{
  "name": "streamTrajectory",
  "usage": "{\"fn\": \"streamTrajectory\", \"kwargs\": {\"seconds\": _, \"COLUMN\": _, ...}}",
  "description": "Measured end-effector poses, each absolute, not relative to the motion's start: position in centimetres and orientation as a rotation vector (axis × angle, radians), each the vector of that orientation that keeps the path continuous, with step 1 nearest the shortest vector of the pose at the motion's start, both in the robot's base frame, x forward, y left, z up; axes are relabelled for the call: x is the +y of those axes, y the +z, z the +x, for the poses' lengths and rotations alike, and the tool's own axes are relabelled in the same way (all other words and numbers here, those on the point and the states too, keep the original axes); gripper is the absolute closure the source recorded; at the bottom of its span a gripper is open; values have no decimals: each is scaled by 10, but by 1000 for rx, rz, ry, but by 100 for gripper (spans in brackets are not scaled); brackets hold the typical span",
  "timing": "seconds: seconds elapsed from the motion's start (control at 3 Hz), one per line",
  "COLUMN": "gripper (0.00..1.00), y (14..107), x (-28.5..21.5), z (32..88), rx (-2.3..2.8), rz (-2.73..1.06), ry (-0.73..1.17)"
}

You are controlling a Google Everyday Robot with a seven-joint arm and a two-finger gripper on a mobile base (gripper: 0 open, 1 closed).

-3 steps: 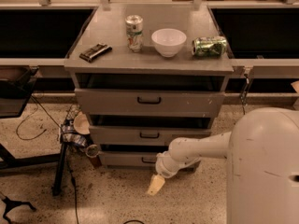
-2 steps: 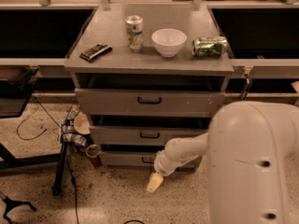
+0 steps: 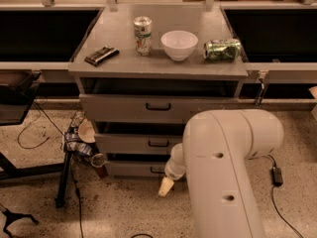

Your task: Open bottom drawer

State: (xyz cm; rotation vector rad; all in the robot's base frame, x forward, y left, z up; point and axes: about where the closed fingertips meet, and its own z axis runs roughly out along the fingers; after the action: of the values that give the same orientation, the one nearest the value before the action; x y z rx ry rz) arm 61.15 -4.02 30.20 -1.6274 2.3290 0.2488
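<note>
- The gripper (image 3: 166, 186) hung low, its tip angled down toward the speckled floor (image 3: 124, 209), just in front of the cabinet's lowest front. Whether it was released or clenched could not be told, and nothing showed in its grasp.
- Behind it, the pale arm (image 3: 223, 172) filled the near right of the scene. Its wrist crossed the right part of the lowest front and hid the cabinet's lower right corner.
- The bottom drawer (image 3: 130, 168) sat at the foot of the grey cabinet and looked shut.
- Its small black bar handle (image 3: 156, 170) lay just above the gripper, slightly left of it and a little farther into the scene, near but apparently not touching.
- The handle's long axis ran left to right, level across the drawer front. By my reading, the gripper would need to rise and reach in to it, then draw straight back toward the near side.
- The middle drawer (image 3: 126, 144) and the taller top drawer (image 3: 116, 108) were stacked above, each with its own dark handle. The middle handle sat close above the bottom one and could be taken by mistake.
- On the cabinet top, well apart from the move, were an upright can (image 3: 142, 35), a white bowl (image 3: 179, 44), a green can (image 3: 223, 49) on its side and a dark flat object (image 3: 101, 55).
</note>
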Motion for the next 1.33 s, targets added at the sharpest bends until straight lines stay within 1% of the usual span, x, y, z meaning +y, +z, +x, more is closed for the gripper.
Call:
{"fn": "streamTrajectory", "kwargs": {"seconds": 0.67, "gripper": 0, "y": 253, "x": -60, "z": 654, "rx": 2453, "rz": -1520, "ry": 257}}
{"fn": "streamTrajectory", "kwargs": {"seconds": 1.0, "gripper": 0, "y": 238, "x": -75, "z": 661, "rx": 2553, "rz": -1403, "ry": 326}}
{"fn": "streamTrajectory", "kwargs": {"seconds": 1.33, "gripper": 0, "y": 231, "x": -101, "z": 656, "rx": 2662, "rz": -1238, "ry": 394}}
